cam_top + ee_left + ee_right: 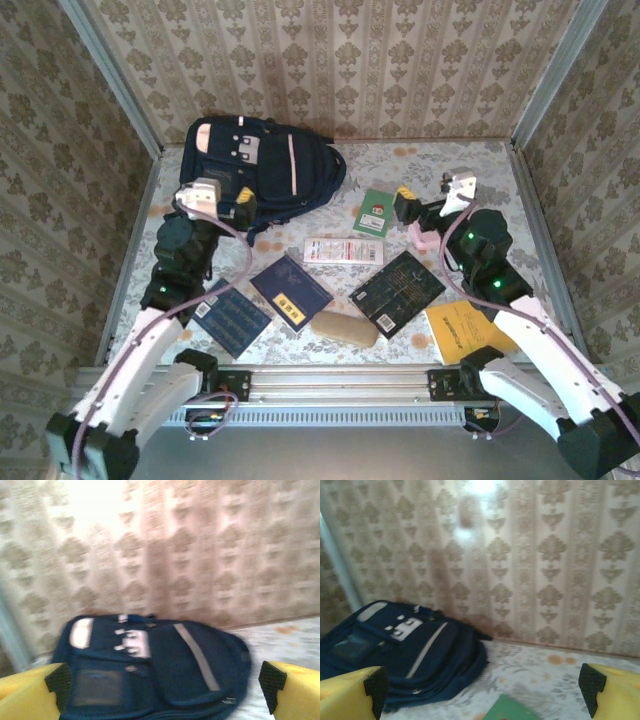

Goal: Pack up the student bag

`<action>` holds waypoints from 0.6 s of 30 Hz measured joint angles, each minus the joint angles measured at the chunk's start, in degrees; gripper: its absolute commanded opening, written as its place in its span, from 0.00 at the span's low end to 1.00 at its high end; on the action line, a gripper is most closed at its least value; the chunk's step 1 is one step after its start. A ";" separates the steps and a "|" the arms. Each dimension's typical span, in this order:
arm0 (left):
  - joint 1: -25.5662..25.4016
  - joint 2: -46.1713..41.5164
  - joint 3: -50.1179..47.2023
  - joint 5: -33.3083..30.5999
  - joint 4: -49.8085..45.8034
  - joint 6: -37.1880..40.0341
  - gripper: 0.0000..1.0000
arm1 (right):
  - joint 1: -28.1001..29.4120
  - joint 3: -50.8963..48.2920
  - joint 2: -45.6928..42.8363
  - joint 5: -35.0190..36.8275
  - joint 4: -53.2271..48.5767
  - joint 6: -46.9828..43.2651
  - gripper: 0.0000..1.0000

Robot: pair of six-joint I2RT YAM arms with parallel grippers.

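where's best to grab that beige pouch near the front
Probably its middle, from straight above: the beige pouch lies flat and long, left to right, so closing across its narrow width should fit. A blue book and a black book crowd its ends.

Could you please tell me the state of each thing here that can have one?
student bag: lying flat, front up; zips too blurred to tell
left gripper: open, empty
right gripper: open, empty
dark blue notebook: closed, lying flat
black book: closed, flat
green booklet: closed, flat
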 measured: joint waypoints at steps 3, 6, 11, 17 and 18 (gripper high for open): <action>-9.88 1.88 8.31 -3.67 -11.65 -0.96 1.00 | 5.90 7.08 0.04 5.90 -12.04 2.38 1.00; -11.96 7.23 18.18 -7.15 -25.07 -6.86 1.00 | 7.10 12.79 -0.22 8.07 -21.84 6.60 1.00; -8.28 12.57 23.04 -7.32 -38.01 -16.52 1.00 | 1.60 13.70 -1.84 3.21 -28.68 15.65 1.00; -1.73 16.09 22.21 -2.71 -44.44 -23.28 1.00 | -0.70 15.58 6.82 -6.54 -34.75 22.62 1.00; -0.04 17.14 22.21 -1.40 -44.81 -23.91 1.00 | -0.70 14.32 7.63 -8.41 -34.64 23.52 1.00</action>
